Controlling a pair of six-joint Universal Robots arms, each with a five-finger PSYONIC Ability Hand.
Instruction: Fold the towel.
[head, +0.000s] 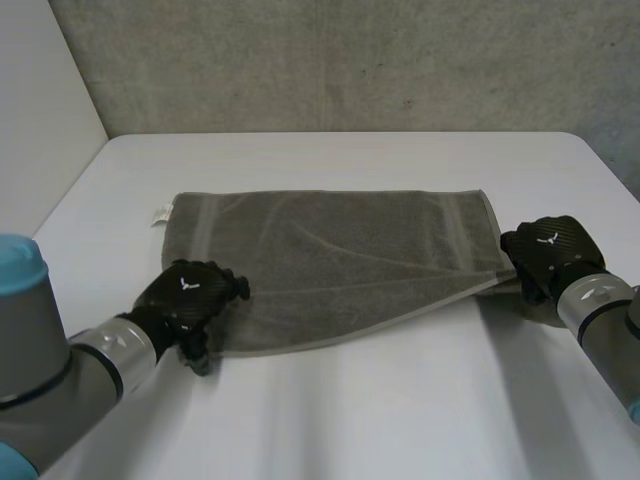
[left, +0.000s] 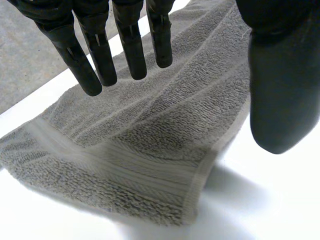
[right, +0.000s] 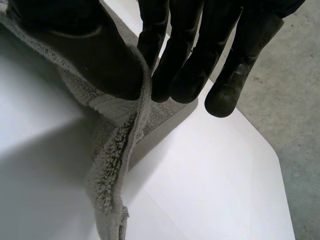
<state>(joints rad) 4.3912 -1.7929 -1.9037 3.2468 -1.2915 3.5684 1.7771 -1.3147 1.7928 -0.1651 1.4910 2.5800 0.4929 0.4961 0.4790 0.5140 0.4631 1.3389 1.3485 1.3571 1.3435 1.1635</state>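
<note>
Hands sit at the two near corners of the grey towel (head: 340, 265), which lies spread on the white table (head: 400, 420). The left hand (head: 188, 300) is over the near left corner. In its wrist view its fingers (left: 132, 45) are straight and a little spread above the cloth. Its thumb (left: 285, 100) stands well apart from them, and the corner lies below the palm with nothing closed on it. The right hand (head: 548, 255) is at the near right corner. Its wrist view shows the thumb (right: 95, 55) pressed towards the fingers (right: 185, 65) with the towel's hemmed edge pinched between them, and the cloth hangs from that pinch down to the table. In the head view, creases fan out from the right hand towards the towel's middle.

Each hand covers its own corner in the head view, so the exact ends of the near edge are hidden. Whether the left fingertips touch the cloth is hard to tell.

The towel's long axis runs across the table, from the left arm's side to the right arm's side. Its near edge slants, lying closer to the robot at the left end, while its far edge runs straight. A small white tag (head: 159, 213) sticks out at the far left corner. Beyond the table stands a grey wall (head: 350, 60).
</note>
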